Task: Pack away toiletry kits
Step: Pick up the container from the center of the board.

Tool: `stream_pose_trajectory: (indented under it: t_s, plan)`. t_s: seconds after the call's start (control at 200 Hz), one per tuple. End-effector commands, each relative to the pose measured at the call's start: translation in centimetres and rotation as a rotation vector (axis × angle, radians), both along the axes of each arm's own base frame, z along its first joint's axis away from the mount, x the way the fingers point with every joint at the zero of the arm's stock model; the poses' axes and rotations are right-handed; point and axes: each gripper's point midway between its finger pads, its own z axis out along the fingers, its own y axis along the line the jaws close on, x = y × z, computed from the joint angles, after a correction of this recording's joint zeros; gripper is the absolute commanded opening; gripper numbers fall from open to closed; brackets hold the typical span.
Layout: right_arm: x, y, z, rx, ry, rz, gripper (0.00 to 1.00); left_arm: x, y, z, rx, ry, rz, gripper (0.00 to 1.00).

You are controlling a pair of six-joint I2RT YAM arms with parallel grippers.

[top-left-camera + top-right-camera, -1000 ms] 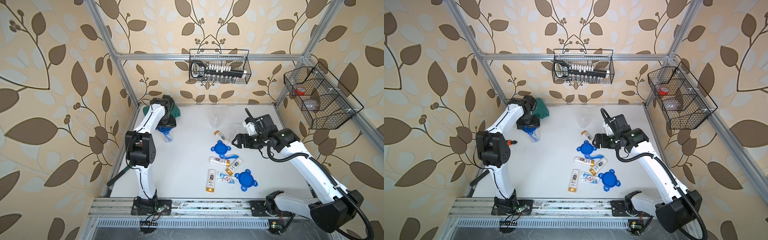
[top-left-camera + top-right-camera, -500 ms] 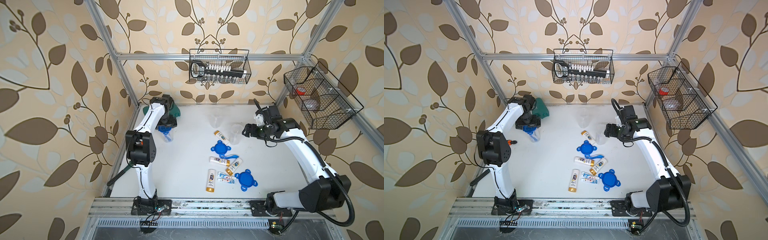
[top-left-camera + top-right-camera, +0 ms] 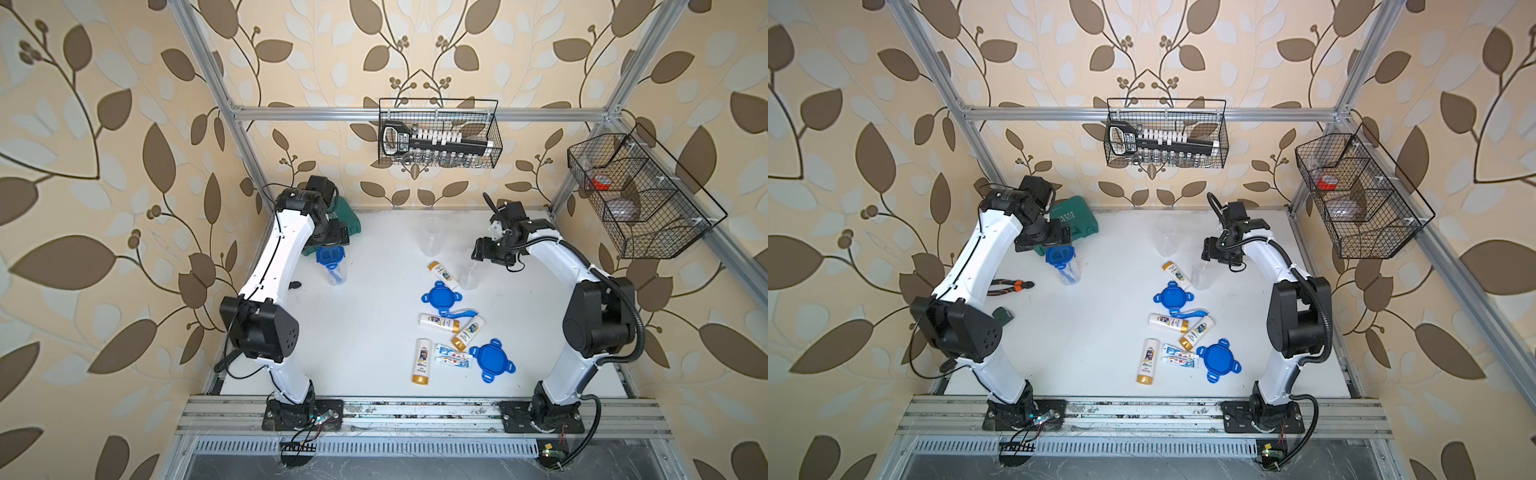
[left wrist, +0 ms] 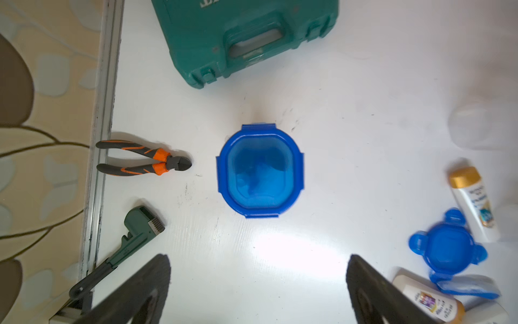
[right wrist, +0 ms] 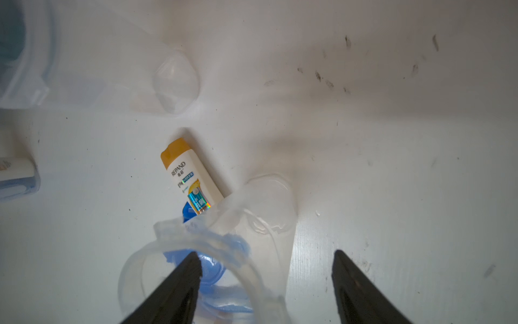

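**Top views — toiletry stock on the white table**

Bottles, white with gold caps: four, all lying flat right of centre.
- Far bottle: long axis far-left to near-right, cap far-left, base against the open jar.
- Middle bottle: axis left-right, cap right.
- Slanted bottle: cap near-left.
- Near bottle: axis near-far, cap near.

Toothpaste tubes: two, side by side, axes left-right, between the near bottle and the near lid.

Toothbrush: one in the open, blue, roughly left-right, just past the middle bottle.

Loose blue lids: two, the near lid and the far lid.

Jars: three.
- Lidded jar: far left, beside the green case.
- Empty jar: far centre.
- Open jar: right of centre.

Left gripper: released, jaws wide, above the lidded jar, holding nothing.

Right gripper: jaws spread astride the open jar's rim — one finger inside, one outside, wall unpinched.
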Motion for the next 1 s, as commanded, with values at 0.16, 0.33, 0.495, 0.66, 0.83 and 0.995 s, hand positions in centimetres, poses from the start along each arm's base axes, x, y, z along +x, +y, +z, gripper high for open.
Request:
stream_pose_trajectory:
  t_s: [0.16,0.33,0.495,0.66,0.83,0.995]
  plan:
    - [0.7,0.0,-1.5,-0.061,-0.015,0.054,0.38,-9.7,-10.0,2.6,-0.32,-0.086,-0.177,0.99]
    - [-0.3,0.2,-1.3,-0.157,-0.039,0.088,0.21,-13.3,-9.4,1.3,-0.387,-0.067,-0.15,0.99]
    - [-1.5,1.3,0.2,-0.194,-0.067,0.114,0.13,-14.1,-8.2,0.6,-0.323,-0.038,-0.151,0.99]
    - [-3.7,3.8,4.1,-0.214,-0.126,0.149,0.1,-14.1,-7.9,0.0,-0.31,-0.03,-0.131,0.99]
    - [-7.5,10.3,7.5,-0.144,-0.173,0.23,0.1,-14.8,-6.7,-1.7,-0.268,-0.005,-0.072,0.99]
    - [-10.2,18.2,5.1,-0.051,-0.094,0.315,0.1,-15.8,-5.0,-3.1,-0.222,-0.002,-0.018,0.99]
